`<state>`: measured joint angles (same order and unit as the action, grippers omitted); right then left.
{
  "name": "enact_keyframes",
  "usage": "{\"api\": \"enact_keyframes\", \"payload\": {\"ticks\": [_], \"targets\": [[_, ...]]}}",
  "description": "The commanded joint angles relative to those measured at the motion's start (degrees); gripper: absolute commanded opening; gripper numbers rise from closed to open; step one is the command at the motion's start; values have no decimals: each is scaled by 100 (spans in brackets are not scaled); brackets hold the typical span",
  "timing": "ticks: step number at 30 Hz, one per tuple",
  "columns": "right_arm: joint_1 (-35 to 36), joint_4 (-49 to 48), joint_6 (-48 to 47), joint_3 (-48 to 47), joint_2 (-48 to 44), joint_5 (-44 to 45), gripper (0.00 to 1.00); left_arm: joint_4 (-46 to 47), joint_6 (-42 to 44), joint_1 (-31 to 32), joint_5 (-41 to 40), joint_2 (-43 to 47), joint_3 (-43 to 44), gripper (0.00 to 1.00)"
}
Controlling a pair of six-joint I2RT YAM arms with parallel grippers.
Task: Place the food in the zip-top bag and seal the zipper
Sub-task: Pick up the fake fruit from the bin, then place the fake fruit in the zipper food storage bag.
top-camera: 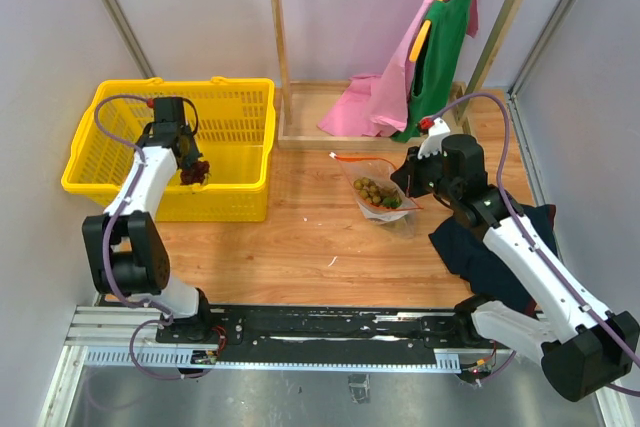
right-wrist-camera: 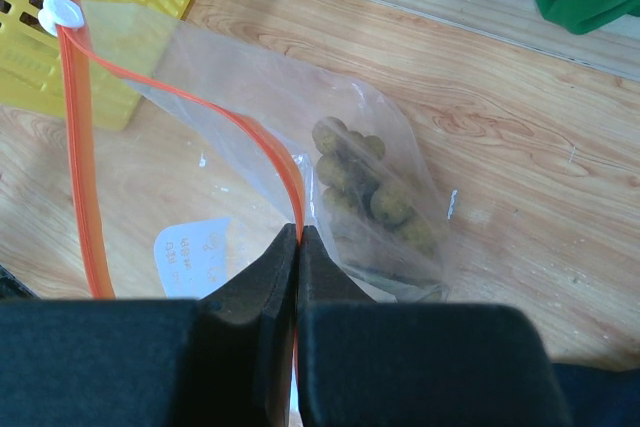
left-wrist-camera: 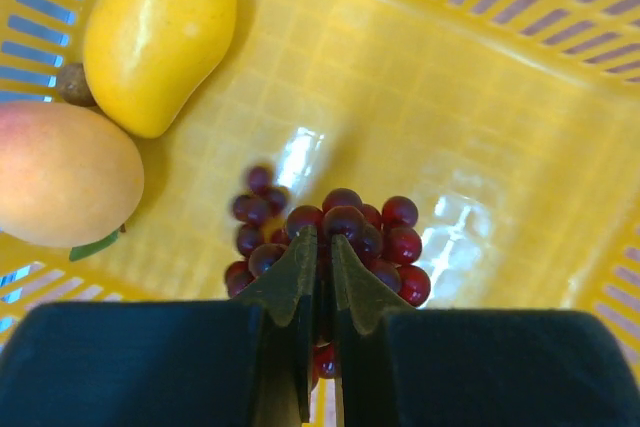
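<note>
My left gripper is shut on the dark purple grape bunch and holds it inside the yellow basket, above its floor; the bunch hangs under the gripper in the top view. A yellow oval fruit and an orange-pink one lie on the basket floor. My right gripper is shut on the red-orange zipper strip of the clear zip-top bag, holding its mouth open. The green grape bunch lies inside the bag.
Pink and green clothes hang on a wooden rack at the back. A dark blue cloth lies on the table under the right arm. A white slider sits at the zipper's far end, near the basket.
</note>
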<state>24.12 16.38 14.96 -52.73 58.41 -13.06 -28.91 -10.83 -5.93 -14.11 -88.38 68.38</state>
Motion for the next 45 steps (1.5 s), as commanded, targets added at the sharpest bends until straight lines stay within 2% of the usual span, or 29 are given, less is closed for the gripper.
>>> {"api": "enact_keyframes", "payload": {"ticks": [1, 8, 14, 24, 33, 38, 45], "targets": [[42, -56, -3, 4, -107, -26, 1, 59, -234, 129, 296, 664, -45, 1], [36, -78, 7, -7, -118, -74, 1, 304, -427, 356, 916, 1979, -148, 0], [42, -92, 8, -9, -134, -122, 1, 588, -533, 415, 1491, 2751, -64, 0], [34, -126, 24, -2, -128, -170, 1, 734, -891, 522, 2760, 3178, 576, 0], [40, -154, 51, -23, -94, -264, 1, 1190, -1234, 771, 3749, 3181, 1317, 0], [37, -172, 60, -27, -93, -316, 1, 1778, -1532, 1184, 3945, 3280, 1201, 0], [42, -211, 80, -31, -71, -407, 1, 2750, -1751, 2294, 3837, 3323, 718, 0]]}}
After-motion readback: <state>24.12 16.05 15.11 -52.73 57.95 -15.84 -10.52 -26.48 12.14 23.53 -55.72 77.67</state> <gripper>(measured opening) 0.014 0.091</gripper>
